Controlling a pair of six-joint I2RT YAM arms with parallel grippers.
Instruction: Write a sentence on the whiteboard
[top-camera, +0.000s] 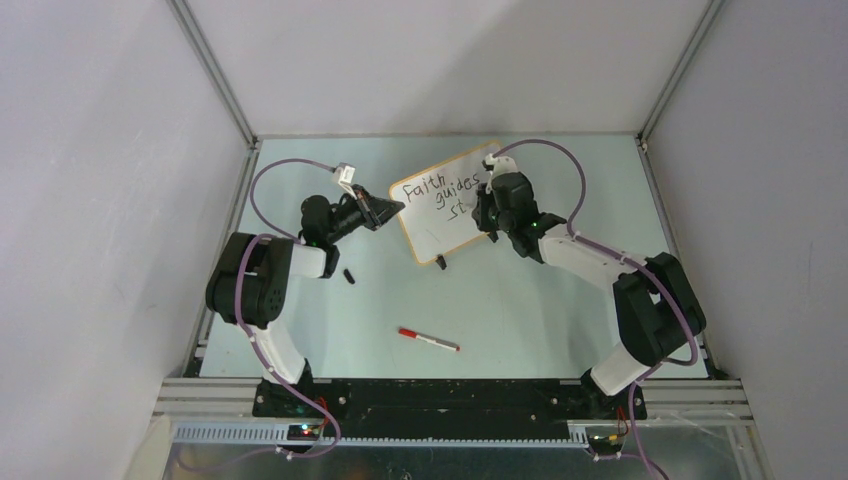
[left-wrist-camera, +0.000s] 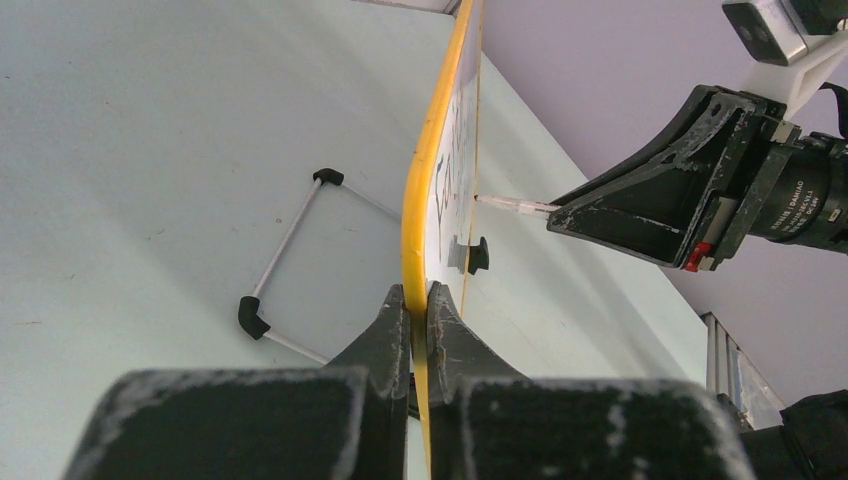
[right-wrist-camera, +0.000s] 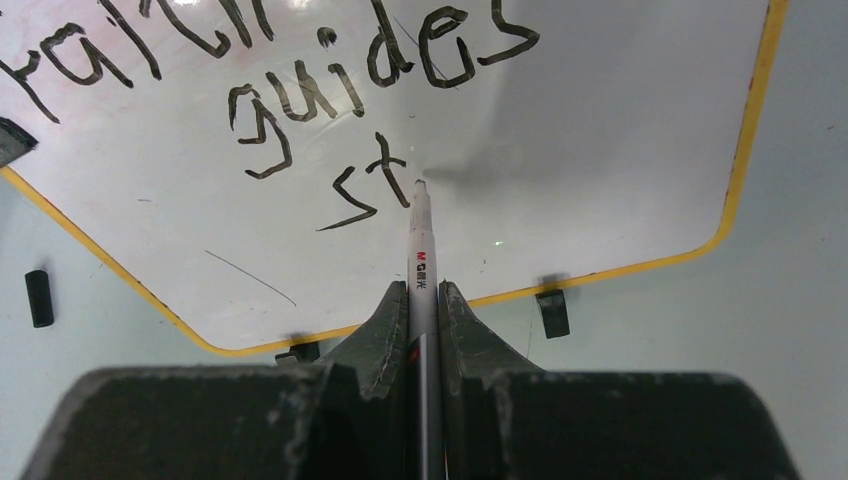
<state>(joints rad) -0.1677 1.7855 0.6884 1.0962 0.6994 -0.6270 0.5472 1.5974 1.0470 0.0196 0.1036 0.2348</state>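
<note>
The whiteboard (top-camera: 440, 215) stands at a slant on the table, with an orange-yellow frame and black clip feet. Its lettering (top-camera: 435, 192) reads "faith guides st" in black; it also shows in the right wrist view (right-wrist-camera: 300, 100). My left gripper (left-wrist-camera: 418, 300) is shut on the board's frame edge (left-wrist-camera: 420, 190). My right gripper (right-wrist-camera: 423, 295) is shut on a white marker (right-wrist-camera: 420, 250), whose tip touches the board just right of the "st". The right gripper (top-camera: 492, 212) is at the board's right side in the top view, and shows in the left wrist view (left-wrist-camera: 660, 215).
A red-and-white marker (top-camera: 428, 340) lies on the table in front. A small black cap (top-camera: 349, 276) lies near the left arm. A wire stand (left-wrist-camera: 285, 260) lies behind the board. Grey walls enclose the table.
</note>
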